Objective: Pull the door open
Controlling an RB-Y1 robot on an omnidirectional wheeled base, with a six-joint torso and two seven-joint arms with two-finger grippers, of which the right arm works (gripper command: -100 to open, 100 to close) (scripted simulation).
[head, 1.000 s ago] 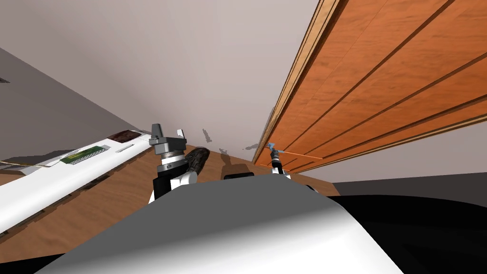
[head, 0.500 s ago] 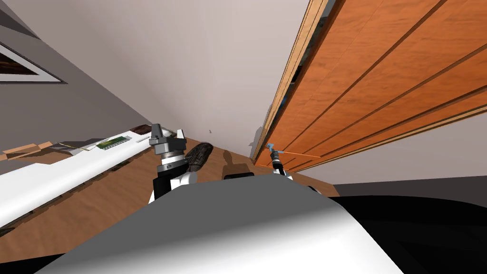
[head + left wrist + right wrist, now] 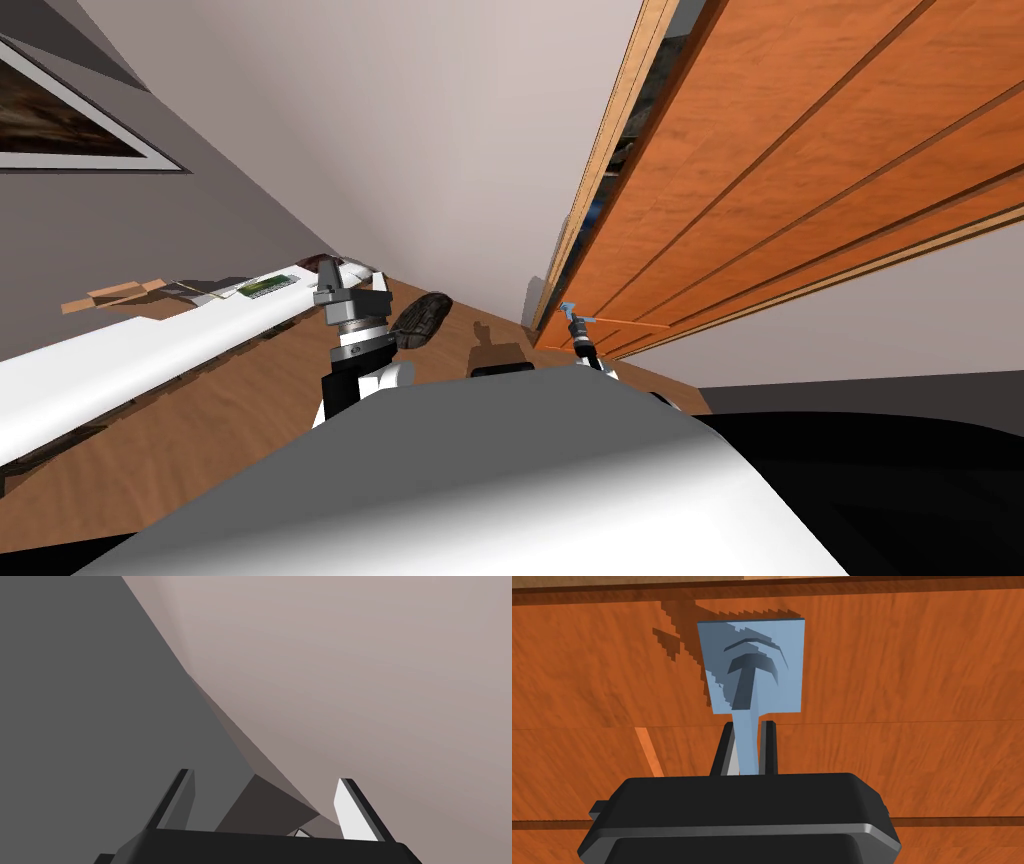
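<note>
- The orange wooden door [image 3: 820, 170] is the big one. It runs up my right side with long grooves, and it sits slightly off its light wood frame [image 3: 618, 150], with a thin gap between the 2 showing dark and blue bits.
- Wood floor [image 3: 200, 440] is on my left, with a long white counter [image 3: 110, 360] holding flat stuff I can't make out.
- Framed picture [image 3: 70, 125] hangs on the grey wall above that counter.
- Left gripper [image 3: 354, 275] is held up left of my chest, its 2 fingers spread with nothing between them. A dark lumpy thing [image 3: 420, 318] sits just beside it, no clue what it is.
- Right gripper [image 3: 748, 726] is right up at the door, its 2 fingers pinching the lever of the handle.
- Light blue handle [image 3: 751, 676] has a square plate flat on the door, low down near the frame-side edge — the lever sticks out into the gripper.
</note>
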